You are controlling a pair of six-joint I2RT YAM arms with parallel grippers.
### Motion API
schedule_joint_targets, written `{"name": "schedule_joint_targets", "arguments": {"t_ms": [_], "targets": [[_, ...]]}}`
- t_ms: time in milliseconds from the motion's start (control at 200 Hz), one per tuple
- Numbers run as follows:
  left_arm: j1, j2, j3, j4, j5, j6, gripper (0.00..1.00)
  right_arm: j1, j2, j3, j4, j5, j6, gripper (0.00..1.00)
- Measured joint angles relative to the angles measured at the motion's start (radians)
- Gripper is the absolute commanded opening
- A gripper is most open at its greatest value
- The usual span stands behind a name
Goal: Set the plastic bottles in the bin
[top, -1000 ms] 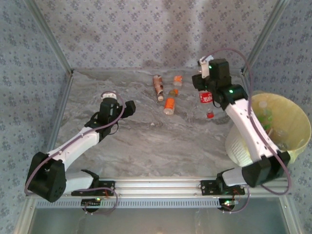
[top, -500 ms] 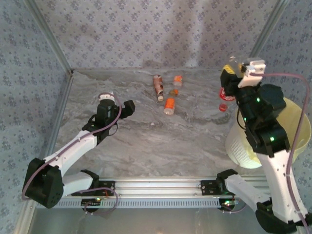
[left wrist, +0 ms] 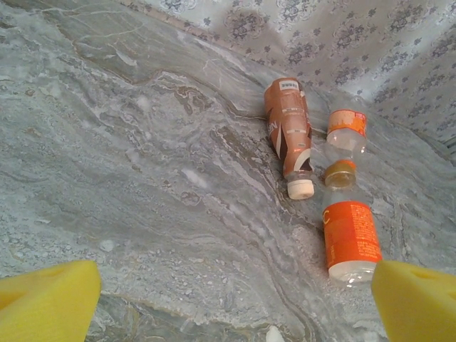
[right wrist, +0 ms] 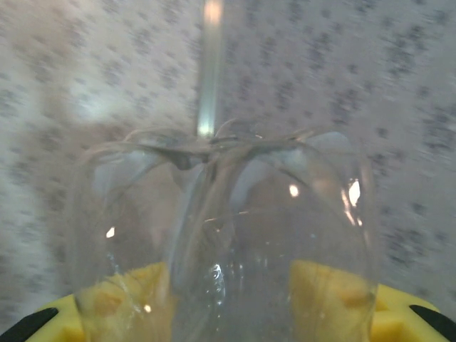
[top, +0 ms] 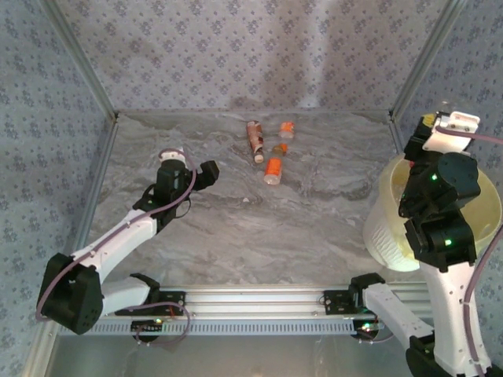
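**A:** What's on the left?

**B:** The left gripper (top: 209, 173) hovers low over the table (top: 314, 228). Its jaws are wide apart with nothing between them. Its yellow pads (left wrist: 46, 299) sit at the bottom corners of the left wrist view.

**A:** And the bottles?

**B:** Three lie on their sides ahead of it, near the far wall. The brown bottle (left wrist: 288, 128) is leftmost, with its white cap toward the arms. Just beside it is a clear bottle (left wrist: 346, 132) with an orange label. In front of that lies an orange bottle (left wrist: 350, 239). All three are close together and well apart from the bin.

**A:** The right side?

**B:** The bin (top: 383, 236) stands at the table's right edge, with a yellow bag over its rim. The right arm (top: 444, 228) rises in front of it, its wrist high by the bin's far rim.

**A:** Holding anything?

**B:** The right gripper (right wrist: 224, 299) is clamped on a held bottle (right wrist: 221, 214). That bottle is clear, its base is toward the camera, and a yellow pad presses on each side.
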Motion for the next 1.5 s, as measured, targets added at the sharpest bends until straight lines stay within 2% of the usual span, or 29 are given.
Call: {"name": "schedule_joint_targets", "arguments": {"t_ms": [215,370,505,680,909,994,1139,1384,1499], "targets": [[0.0,0.039,0.003,0.004,0.026,0.0,0.98,-0.182,-0.062,-0.071,-0.138,0.059,-0.008,0.39],[0.0,0.064,0.007,0.004,0.045,-0.007,0.98,-0.289,-0.119,-0.249,-0.189,0.06,0.009,0.57],[0.0,0.077,0.027,0.003,0.051,-0.007,0.98,-0.325,-0.134,-0.343,-0.264,0.022,0.048,0.85],[0.0,0.078,0.037,0.003,0.052,-0.007,0.98,-0.328,-0.148,-0.342,-0.287,-0.058,0.098,0.89],[0.0,0.086,0.039,0.004,0.051,-0.007,0.98,-0.329,-0.154,-0.254,-0.293,-0.259,0.161,0.91],[0.0,0.089,0.041,0.0,0.051,-0.007,0.98,-0.329,-0.147,-0.235,-0.295,-0.332,0.191,1.0],[0.0,0.106,0.062,-0.01,0.051,-0.007,0.98,-0.329,-0.133,-0.232,-0.299,-0.463,0.224,1.0],[0.0,0.195,0.136,-0.052,0.106,-0.007,0.98,-0.319,-0.104,-0.225,-0.259,-0.771,0.313,1.0],[0.0,0.243,0.177,-0.084,0.123,-0.011,0.98,-0.275,-0.056,-0.225,-0.186,-0.926,0.394,1.0]]}}
